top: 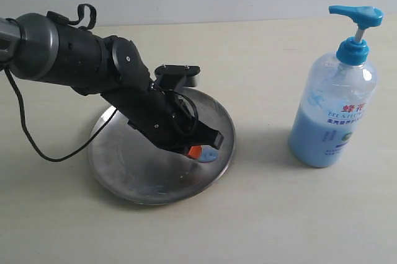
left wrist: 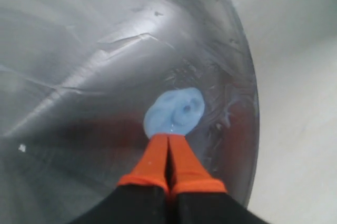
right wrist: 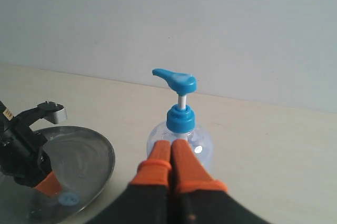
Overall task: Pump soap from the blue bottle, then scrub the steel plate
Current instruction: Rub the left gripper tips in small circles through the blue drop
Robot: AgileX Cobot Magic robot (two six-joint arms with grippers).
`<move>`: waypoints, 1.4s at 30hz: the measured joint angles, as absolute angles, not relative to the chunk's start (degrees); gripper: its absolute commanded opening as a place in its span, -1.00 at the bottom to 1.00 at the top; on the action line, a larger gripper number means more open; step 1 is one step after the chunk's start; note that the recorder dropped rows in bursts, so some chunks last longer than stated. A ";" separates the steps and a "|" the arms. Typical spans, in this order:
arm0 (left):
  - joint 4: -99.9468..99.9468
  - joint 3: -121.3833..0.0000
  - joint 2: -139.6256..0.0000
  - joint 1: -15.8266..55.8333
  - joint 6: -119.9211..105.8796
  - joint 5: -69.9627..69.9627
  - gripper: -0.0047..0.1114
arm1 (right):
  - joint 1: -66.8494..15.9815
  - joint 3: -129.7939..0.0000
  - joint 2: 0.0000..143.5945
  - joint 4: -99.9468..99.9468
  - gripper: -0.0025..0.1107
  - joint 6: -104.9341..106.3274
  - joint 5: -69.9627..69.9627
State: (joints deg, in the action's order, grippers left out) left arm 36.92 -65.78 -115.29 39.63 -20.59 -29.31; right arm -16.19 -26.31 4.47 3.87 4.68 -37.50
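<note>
The steel plate [top: 124,171] lies left of centre on the table, tilted up a little at its right side. A pale blue soap blob [top: 209,155] sits near its right rim. My left gripper [top: 196,152] is shut, its orange fingertips [left wrist: 158,148] touching the edge of the soap [left wrist: 175,111] on the plate [left wrist: 79,50]. The blue bottle [top: 333,115] stands upright at the right, pump head up. My right gripper [right wrist: 171,148] is shut and empty, hanging just in front of the bottle [right wrist: 180,124]; it does not show in the exterior view.
The black left arm [top: 93,69] reaches across the plate from the far left, with a loose black cable [top: 28,134] trailing onto the table. A pale wall [right wrist: 168,24] closes the far side. Bare cream tabletop [top: 260,214] lies between plate and bottle.
</note>
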 measured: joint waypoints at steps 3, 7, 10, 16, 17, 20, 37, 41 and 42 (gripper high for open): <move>37.78 -66.98 -116.51 39.63 -20.73 -29.33 -0.92 | -16.19 -26.31 4.47 3.98 -0.96 4.68 -37.39; 38.44 -68.47 -118.23 39.63 -20.73 -29.33 -0.92 | -16.19 -26.31 4.47 3.98 -0.96 4.68 -37.28; 38.70 -69.06 -118.79 39.63 -20.84 -29.33 -0.92 | -16.19 -26.31 4.47 3.98 -0.96 4.68 -37.28; 38.59 -69.16 -118.92 39.63 -22.02 -29.33 -0.92 | -16.19 -26.31 4.47 3.98 -0.96 4.68 -37.28; 38.32 -69.16 -118.92 39.63 -22.02 -29.33 -0.92 | -16.19 -26.31 4.47 3.98 -0.96 4.68 -37.28; 37.73 -69.16 -118.92 39.63 -22.02 -29.43 -0.92 | -16.19 -26.31 4.47 3.98 -0.96 4.68 -37.28; 40.93 -69.16 -118.92 39.63 -22.07 -34.32 -0.92 | -16.19 -26.31 4.47 4.30 -0.96 4.68 -37.19; 42.96 -69.16 -118.92 39.63 -22.07 -33.61 -0.92 | -16.19 -26.31 4.41 4.39 -0.96 4.68 -37.19; 42.96 -69.16 -118.92 39.63 -22.07 -33.16 -0.92 | -16.19 -26.31 4.41 4.39 -0.96 4.68 -37.19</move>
State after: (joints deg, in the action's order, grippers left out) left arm 42.96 -69.16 -118.92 39.63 -22.07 -33.16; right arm -16.19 -26.31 4.41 4.39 4.68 -37.19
